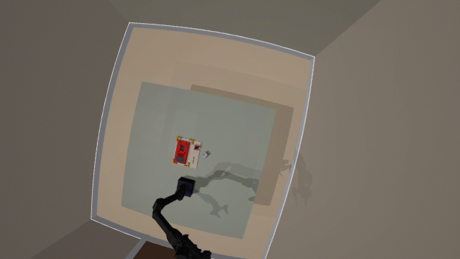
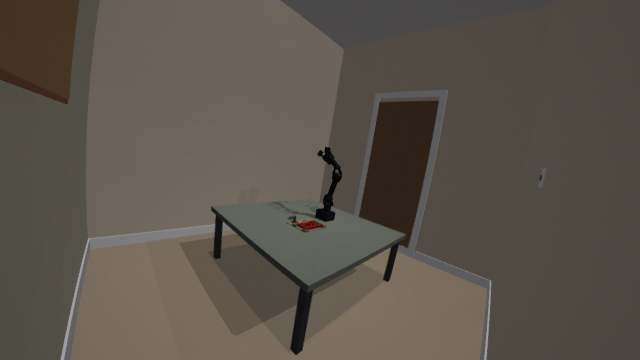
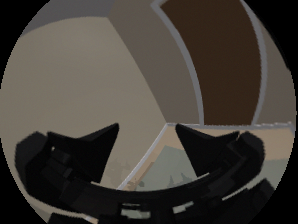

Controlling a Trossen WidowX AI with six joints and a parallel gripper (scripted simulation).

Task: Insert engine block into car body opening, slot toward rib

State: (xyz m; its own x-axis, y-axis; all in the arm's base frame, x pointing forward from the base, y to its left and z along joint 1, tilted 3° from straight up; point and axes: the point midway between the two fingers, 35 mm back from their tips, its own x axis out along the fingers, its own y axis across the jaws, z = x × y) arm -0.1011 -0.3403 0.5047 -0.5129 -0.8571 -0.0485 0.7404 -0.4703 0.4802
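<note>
The red car body [image 1: 181, 151] [image 2: 310, 225] lies on a beige board [image 1: 194, 160] with orange corners, near the middle of the grey table [image 1: 230, 119] [image 2: 320, 255]. Dark openings show in its top. The small grey engine block [image 1: 205, 154] lies on the table just right of the board, apart from the car body. My gripper [image 2: 320, 152] [image 3: 148, 127] is open and empty, raised high above the arm's base [image 1: 186, 187] [image 2: 325, 215]. It is far from both parts. The wrist view shows only walls, a door and a strip of table.
A small red piece [image 1: 196, 147] sits on the board beside the car body. A brown door [image 2: 400, 165] [image 3: 220, 50] is in the wall behind the arm. The table stands in a bare room.
</note>
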